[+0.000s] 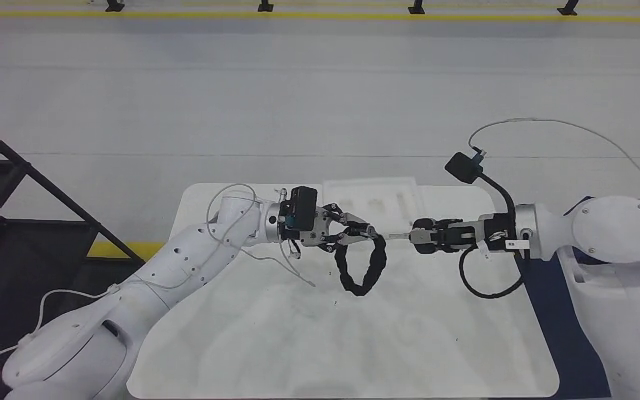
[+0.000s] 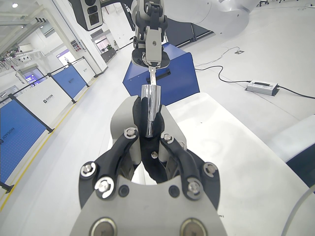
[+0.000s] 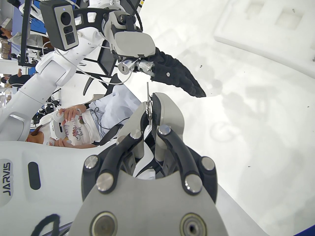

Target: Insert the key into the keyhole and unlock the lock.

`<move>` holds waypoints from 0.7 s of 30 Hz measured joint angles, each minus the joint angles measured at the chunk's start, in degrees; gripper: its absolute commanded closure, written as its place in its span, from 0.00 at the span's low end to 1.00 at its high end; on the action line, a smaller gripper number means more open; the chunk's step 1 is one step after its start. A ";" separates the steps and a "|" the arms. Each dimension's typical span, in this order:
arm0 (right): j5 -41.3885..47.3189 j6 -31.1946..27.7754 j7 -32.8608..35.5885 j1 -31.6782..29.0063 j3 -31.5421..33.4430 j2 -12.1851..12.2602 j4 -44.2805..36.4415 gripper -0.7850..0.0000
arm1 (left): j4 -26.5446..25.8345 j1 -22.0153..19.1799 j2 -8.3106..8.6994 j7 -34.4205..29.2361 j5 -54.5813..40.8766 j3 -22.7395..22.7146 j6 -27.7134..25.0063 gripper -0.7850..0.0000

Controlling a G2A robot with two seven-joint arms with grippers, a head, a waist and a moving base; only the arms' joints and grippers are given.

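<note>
My left gripper is shut on the chrome lock cylinder above the middle of the table. The lock's black cable loop hangs below it. Facing it from the other side, my right gripper is shut on the key. The key's blade points at the cylinder's end. In the right wrist view the keyhole shows uncovered, with the key's tip close beside the cylinder. The lock and the key are both held off the table.
A white foam tray with square recesses lies at the table's far edge behind the grippers. The white table top spreads out below them. A black frame stands off the table's left side and a blue cabinet off its right.
</note>
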 measured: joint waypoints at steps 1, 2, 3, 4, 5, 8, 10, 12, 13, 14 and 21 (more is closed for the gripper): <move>0.00 0.00 0.00 0.00 0.00 0.00 0.00 1.00 | 0.00 0.00 0.00 0.00 0.00 0.00 0.00 1.00; 0.00 0.00 0.00 0.00 0.00 0.00 0.00 1.00 | 0.00 0.00 0.00 0.00 0.00 0.00 0.00 1.00; 0.00 0.00 0.00 0.00 0.00 0.00 0.00 1.00 | 0.00 0.00 0.00 0.00 0.01 0.00 0.00 1.00; 0.00 0.00 0.00 0.00 0.00 0.00 0.00 1.00 | 0.00 0.00 0.00 0.00 0.01 0.00 0.00 1.00; 0.00 0.00 0.00 0.00 0.00 0.00 0.00 1.00 | 0.00 0.00 0.00 0.00 0.01 0.00 0.00 1.00; 0.00 0.00 -0.05 -0.06 -0.01 0.00 0.01 1.00 | 0.00 0.00 0.00 0.00 0.01 0.00 0.00 1.00; -0.47 0.29 -1.29 -0.89 -0.20 0.06 -0.29 1.00 | -0.05 0.29 0.00 -0.35 -0.19 -0.08 0.27 1.00; -1.71 1.54 -1.44 -1.21 -0.47 0.29 -1.32 1.00 | -0.73 1.51 -0.03 -2.75 -1.24 -0.53 1.11 1.00; -2.47 2.37 -1.09 -1.06 -0.60 0.41 -1.99 1.00 | -1.02 1.96 -0.06 -3.56 -1.86 -0.77 1.14 1.00; -3.34 3.39 -0.68 -0.84 -0.70 0.54 -2.80 1.00 | -1.18 2.31 -0.14 -3.97 -2.39 -0.96 1.10 1.00; -9.81 10.17 -2.97 -1.61 -1.81 1.98 -9.49 1.00 | 2.20 2.15 -2.38 -1.04 -0.10 -0.03 5.01 1.00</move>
